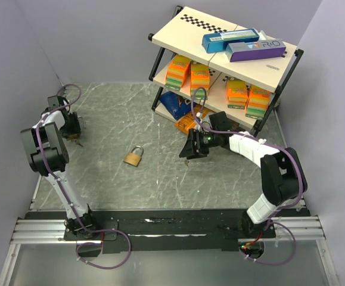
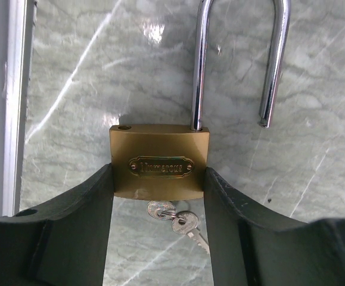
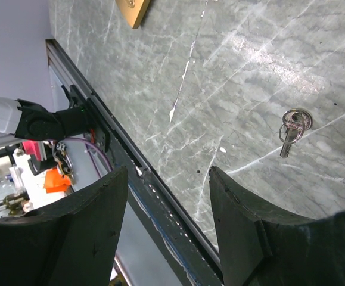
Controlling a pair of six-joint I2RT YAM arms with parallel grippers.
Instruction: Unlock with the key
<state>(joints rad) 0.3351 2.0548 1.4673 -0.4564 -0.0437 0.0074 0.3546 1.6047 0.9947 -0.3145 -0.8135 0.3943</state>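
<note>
In the left wrist view my left gripper (image 2: pixel 158 173) is shut on the body of a brass padlock (image 2: pixel 159 158). Its silver shackle (image 2: pixel 201 65) stands open, one end free. A small key bunch (image 2: pixel 179 217) hangs from the padlock's underside, just above the marble. In the top view this gripper (image 1: pixel 72 132) is at the far left. A second brass padlock (image 1: pixel 134 157) lies shut mid-table. My right gripper (image 3: pixel 167 173) is open and empty, held above the table. A small loose key bunch on a ring (image 3: pixel 294 126) lies on the marble to its right, just below that gripper (image 1: pixel 195 146) in the top view.
A three-tier shelf (image 1: pixel 291 62) with orange boxes (image 1: pixel 199 76) and blue and purple boxes on top stands at the back right. A blue bag (image 1: pixel 173 104) lies on its lowest board. A black rail (image 3: pixel 160 196) runs along the table's near edge. Grey walls close in both sides.
</note>
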